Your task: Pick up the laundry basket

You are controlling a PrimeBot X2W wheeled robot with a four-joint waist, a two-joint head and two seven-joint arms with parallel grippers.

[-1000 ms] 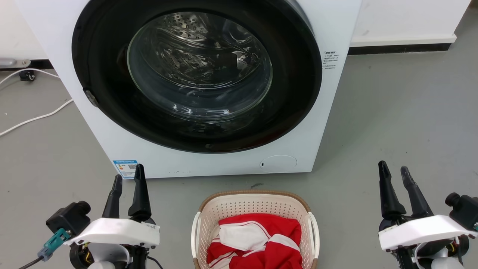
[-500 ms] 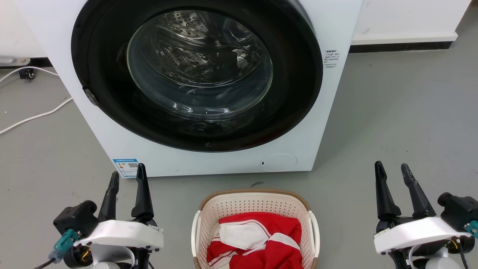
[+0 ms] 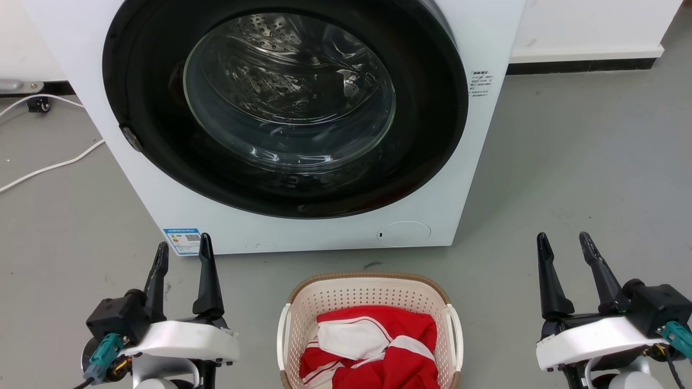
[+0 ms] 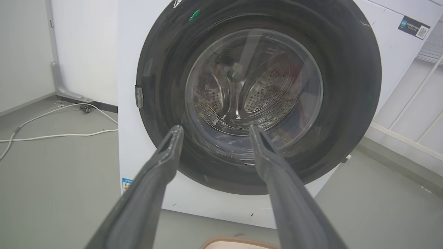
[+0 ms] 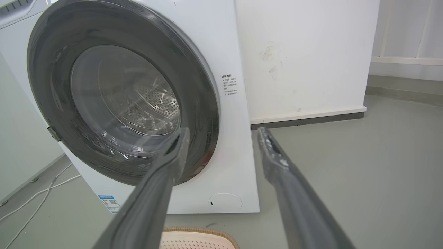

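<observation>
- The left gripper [image 3: 183, 243] has its two fingers apart and holds nothing. The right gripper [image 3: 562, 237] is the same, spread and empty.
- The laundry basket [image 3: 367, 277] stands on the floor [image 3: 567, 162] between the two grippers, on the inner side of each and well apart from both. A red and white cloth [image 3: 378, 346] lies in it.
- Ahead of both grippers stands the washing machine [image 3: 486, 162].
- The white loop handles [image 3: 457, 335] are thin, so a finger that passes beside one would probably close on nothing. If one side rises first, the basket may tilt and the cloth may slide out.
- Compared with one second ago, both grippers have turned a little; the basket has not moved.
</observation>
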